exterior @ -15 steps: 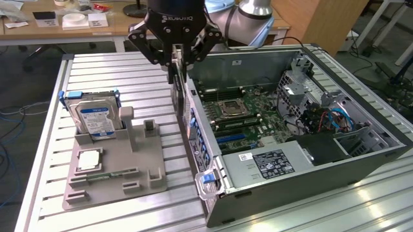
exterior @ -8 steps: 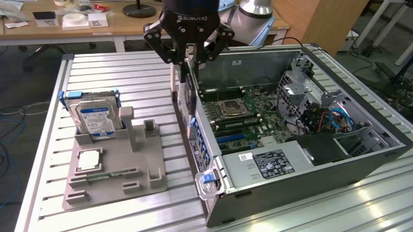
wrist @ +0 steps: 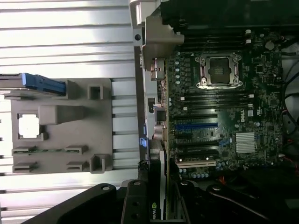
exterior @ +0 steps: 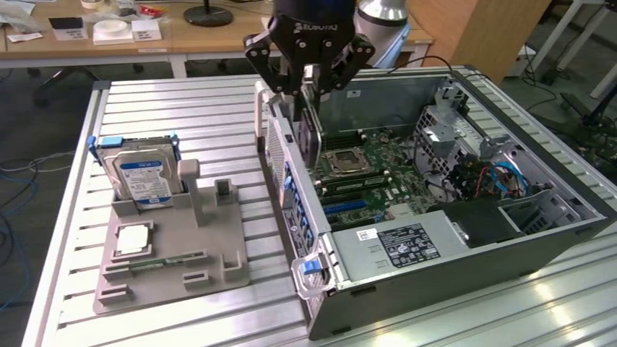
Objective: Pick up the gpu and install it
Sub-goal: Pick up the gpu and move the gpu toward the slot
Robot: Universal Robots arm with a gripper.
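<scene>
Holding the gpu (exterior: pixel 311 134) edge-down above the open computer case (exterior: pixel 434 278), clenched in the end effector (exterior: pixel 308 83). Install step under way, card unseated. Judged need: squaring to a motherboard (exterior: pixel 371 173) slot.

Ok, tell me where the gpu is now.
The gpu hangs edge-on in the end effector, over the motherboard, beside the perforated wall of the case on the exterior view's left.

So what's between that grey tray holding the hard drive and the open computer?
Nothing but a bare strip of the slatted metal table, seen in both the exterior and wrist views; the grey tray and computer case stand apart.
</scene>
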